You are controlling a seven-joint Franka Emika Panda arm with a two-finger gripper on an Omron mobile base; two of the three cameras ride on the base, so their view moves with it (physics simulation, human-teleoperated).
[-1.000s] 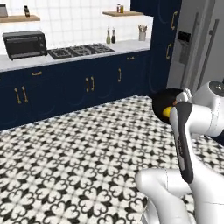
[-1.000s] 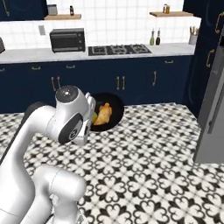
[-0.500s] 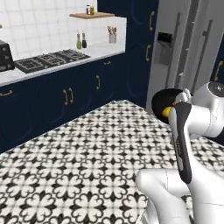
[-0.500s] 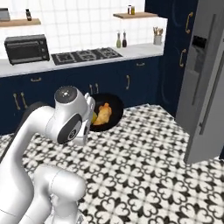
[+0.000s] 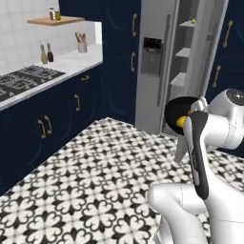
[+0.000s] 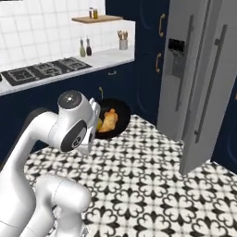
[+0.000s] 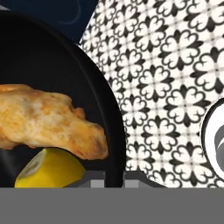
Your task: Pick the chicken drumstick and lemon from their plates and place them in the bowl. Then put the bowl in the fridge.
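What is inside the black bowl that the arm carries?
Inside the bowl lie the chicken drumstick and the lemon, touching. The drumstick lies beside the lemon, and part of the bowl's bottom is hidden under both.

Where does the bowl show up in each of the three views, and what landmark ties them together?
Left base view: the bowl sits right of centre, against the arm, before the fridge.
Right base view: bowl left of centre, by the arm's gripper.
Hand view: bowl fills the left half, holding drumstick and lemon.
Shared landmark: the patterned floor.
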